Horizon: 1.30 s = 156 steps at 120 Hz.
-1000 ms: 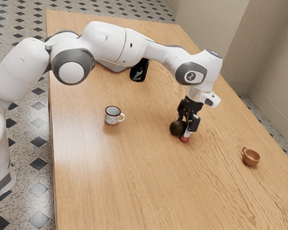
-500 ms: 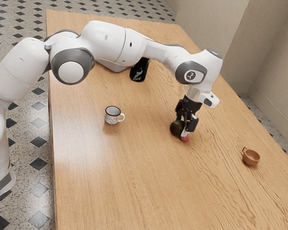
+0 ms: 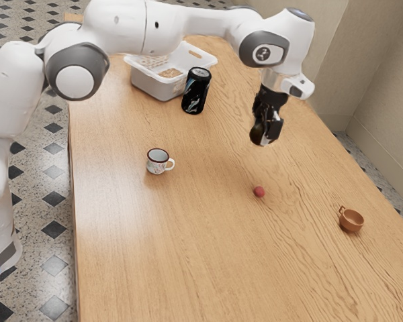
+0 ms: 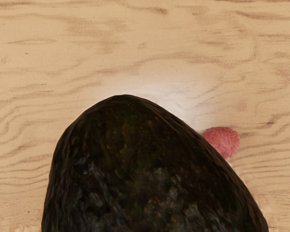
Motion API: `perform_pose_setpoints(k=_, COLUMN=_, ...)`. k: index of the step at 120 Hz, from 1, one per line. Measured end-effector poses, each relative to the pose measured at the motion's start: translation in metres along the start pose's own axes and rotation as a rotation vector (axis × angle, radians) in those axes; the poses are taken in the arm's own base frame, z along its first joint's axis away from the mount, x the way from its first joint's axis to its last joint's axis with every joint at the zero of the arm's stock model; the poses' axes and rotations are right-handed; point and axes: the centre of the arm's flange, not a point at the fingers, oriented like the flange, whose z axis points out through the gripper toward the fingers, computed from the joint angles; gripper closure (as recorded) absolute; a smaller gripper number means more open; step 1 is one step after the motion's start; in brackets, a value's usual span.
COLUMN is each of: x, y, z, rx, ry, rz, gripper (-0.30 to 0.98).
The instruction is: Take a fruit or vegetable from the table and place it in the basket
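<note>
One avocado (image 3: 257, 134) is being pinched aloft by the gripper (image 3: 264, 137); carrying toward exterior-view ten o'clock, above the basket (image 3: 150, 87), is being required.

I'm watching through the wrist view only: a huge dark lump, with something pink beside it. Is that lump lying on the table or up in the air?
Observer: In the air. In the exterior view the gripper holds it, an avocado, above the table.
Operator: So where's the basket it should go in, as I see none here?
Observer: The basket stands toward the table's far end as the exterior view shows it, right next to an upright black can.
</note>
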Motion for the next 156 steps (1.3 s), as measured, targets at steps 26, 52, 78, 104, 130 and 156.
perform_pose_setpoints(k=26, x=-0.062, y=-0.166, z=-0.066, rx=0.154, ry=0.023, rz=-0.150, gripper=0.36)
perform_pose_setpoints(k=52, x=-0.117, y=-0.312, z=-0.051, rx=0.167, ry=-0.043, rz=-0.223, gripper=0.37)
perform_pose_setpoints(k=78, x=-0.148, y=-0.376, z=-0.035, rx=0.146, ry=-0.074, rz=-0.174, gripper=0.36)
perform_pose_setpoints(k=104, x=-0.165, y=-0.407, z=-0.032, rx=0.128, ry=-0.073, rz=-0.113, gripper=0.37)
perform_pose_setpoints(k=130, x=-0.192, y=-0.435, z=-0.049, rx=0.123, ry=-0.053, rz=-0.091, gripper=0.36)
perform_pose_setpoints(k=156, x=-0.196, y=-0.436, z=-0.050, rx=0.105, ry=-0.055, rz=-0.039, gripper=0.08)
